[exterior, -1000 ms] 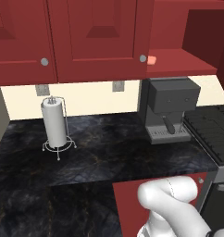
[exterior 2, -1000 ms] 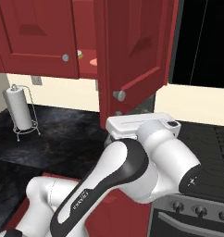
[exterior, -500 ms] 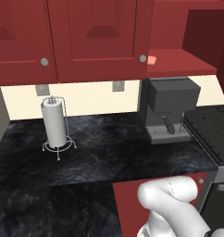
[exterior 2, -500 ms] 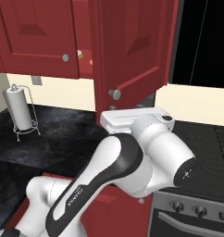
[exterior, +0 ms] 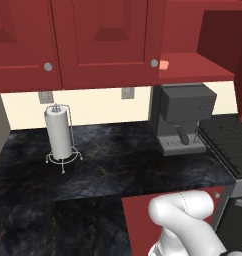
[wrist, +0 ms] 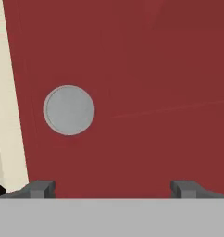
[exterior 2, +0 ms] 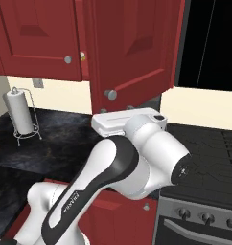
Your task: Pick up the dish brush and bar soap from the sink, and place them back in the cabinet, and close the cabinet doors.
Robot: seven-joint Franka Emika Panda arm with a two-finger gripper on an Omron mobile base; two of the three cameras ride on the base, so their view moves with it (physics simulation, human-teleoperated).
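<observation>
The gripper (wrist: 111, 187), jaws spread wide and empty, faces the cabinet door (wrist: 132, 92), whose knob (wrist: 69, 110) sits at ten o'clock. Best push flat and steadily — the door looks partly ajar. Behind it, bar soap (exterior: 164, 65) rests on the cabinet (exterior: 193, 67) shelf, above a black marble counter (exterior: 93, 170) with paper towels (exterior: 59, 135) and a coffee machine (exterior: 183, 117).

The dark marble counter (exterior: 108, 170) carries a paper towel holder (exterior: 60, 137) on the left and a grey coffee machine (exterior: 183, 117) on the right, well apart.

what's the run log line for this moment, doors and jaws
phase: closing cabinet doors | cabinet door: ajar, swung out | knob: close ahead of gripper | jaws: open, empty | bar soap: on shelf
</observation>
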